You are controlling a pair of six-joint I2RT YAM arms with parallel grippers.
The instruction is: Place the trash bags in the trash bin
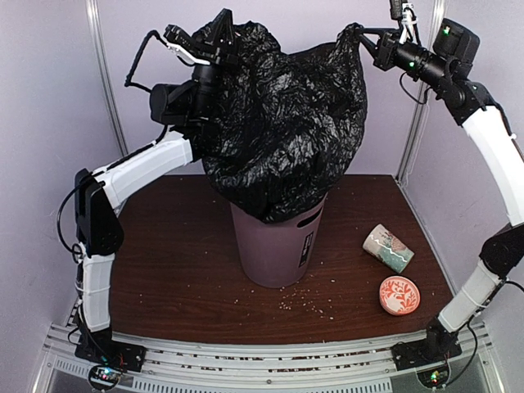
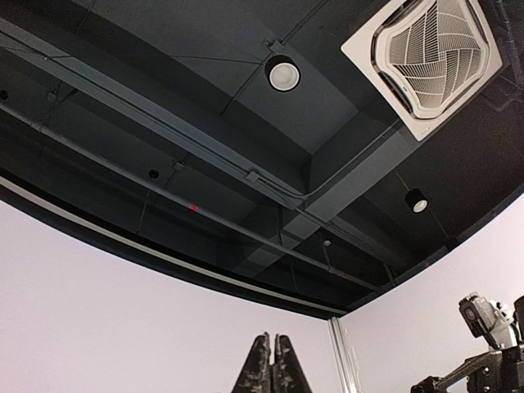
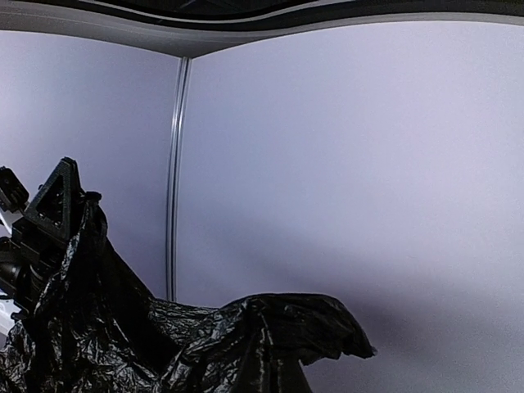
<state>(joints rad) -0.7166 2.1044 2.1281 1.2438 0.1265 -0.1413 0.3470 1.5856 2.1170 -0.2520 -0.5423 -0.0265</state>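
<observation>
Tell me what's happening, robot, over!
Left fingers, right fingers shut on trash bag, held high. Bag's bottom at trash bin mouth. Mug lying clear.

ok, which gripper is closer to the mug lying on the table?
Right. The right gripper, raised and gripping the trash bag, sits nearly above the mug. The left gripper grips the bag's other side, across the trash bin from the mug.
</observation>
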